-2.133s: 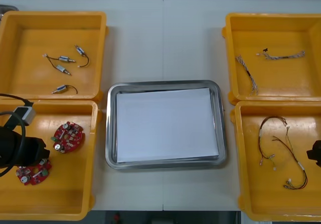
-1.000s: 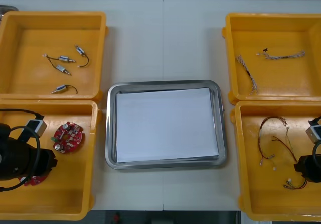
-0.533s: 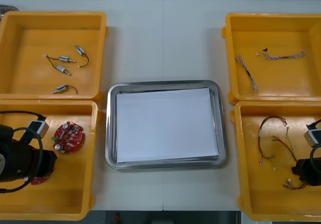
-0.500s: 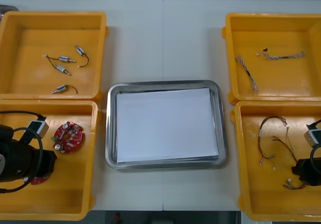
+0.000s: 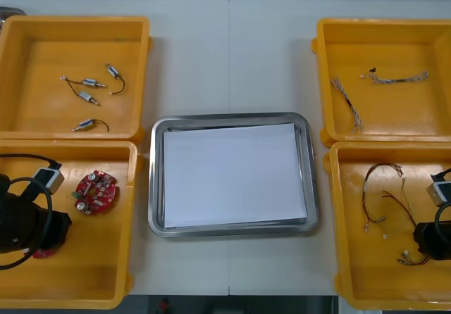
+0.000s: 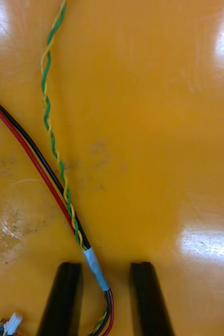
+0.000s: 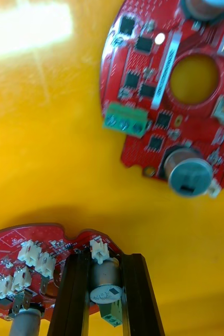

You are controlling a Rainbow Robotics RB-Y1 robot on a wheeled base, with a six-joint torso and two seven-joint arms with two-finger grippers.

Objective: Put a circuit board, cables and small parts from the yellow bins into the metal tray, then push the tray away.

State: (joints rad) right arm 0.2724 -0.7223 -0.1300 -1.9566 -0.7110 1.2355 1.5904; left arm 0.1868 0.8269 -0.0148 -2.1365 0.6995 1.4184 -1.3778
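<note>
Left fingers (image 7: 75,294) slid leftward; second board (image 7: 169,94) beside.

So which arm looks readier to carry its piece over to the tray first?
Probably the left. The left gripper is shut on a raised part of a circuit board, ready to lift. The right gripper stands open astride a cable, not gripping it yet.

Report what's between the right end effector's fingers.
Right wrist view: a cable, red, black and green-yellow strands, runs between the open fingers of the right end effector in the yellow bin. The left end effector is clamped on a circuit board.
</note>
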